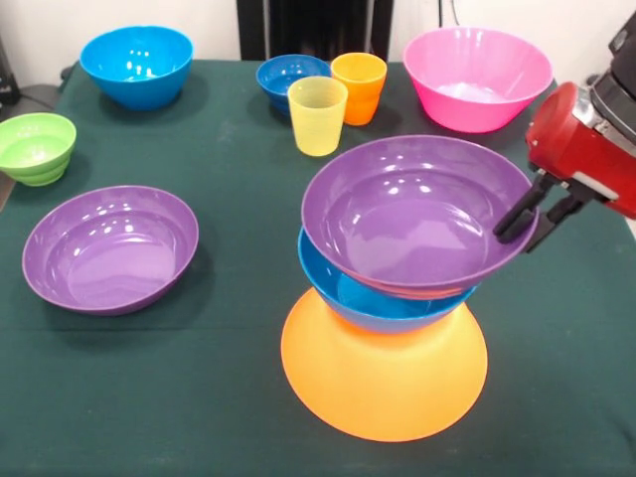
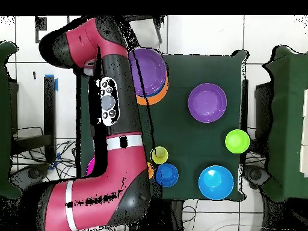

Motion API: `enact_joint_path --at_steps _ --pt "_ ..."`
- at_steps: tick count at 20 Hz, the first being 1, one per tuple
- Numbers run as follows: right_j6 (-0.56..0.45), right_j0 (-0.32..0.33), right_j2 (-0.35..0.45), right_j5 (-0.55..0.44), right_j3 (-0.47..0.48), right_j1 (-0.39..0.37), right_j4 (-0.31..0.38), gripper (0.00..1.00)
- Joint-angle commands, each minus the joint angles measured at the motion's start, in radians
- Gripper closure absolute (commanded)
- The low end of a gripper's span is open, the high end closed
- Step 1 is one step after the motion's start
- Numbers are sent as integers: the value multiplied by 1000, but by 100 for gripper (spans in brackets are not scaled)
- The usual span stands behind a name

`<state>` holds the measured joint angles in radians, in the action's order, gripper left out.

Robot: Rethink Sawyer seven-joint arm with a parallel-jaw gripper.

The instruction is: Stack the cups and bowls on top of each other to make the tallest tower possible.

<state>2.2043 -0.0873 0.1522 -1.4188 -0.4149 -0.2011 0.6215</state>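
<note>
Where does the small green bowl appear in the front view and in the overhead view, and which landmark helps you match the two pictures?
Front view: the small green bowl sits at the table's left edge, in the upper left of the picture.
Overhead view: it lies at the right side, a little below the middle.
Shared landmark: the lone purple bowl on the cloth, its neighbour in both views.
</note>
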Motion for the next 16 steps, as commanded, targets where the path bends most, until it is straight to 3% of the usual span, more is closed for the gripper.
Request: enact_joint_path --at_steps 1,16 --pt "-251 -30 -5 13 60 29 103 100" --pt "-220 -44 -126 109 -50 10 51 100"
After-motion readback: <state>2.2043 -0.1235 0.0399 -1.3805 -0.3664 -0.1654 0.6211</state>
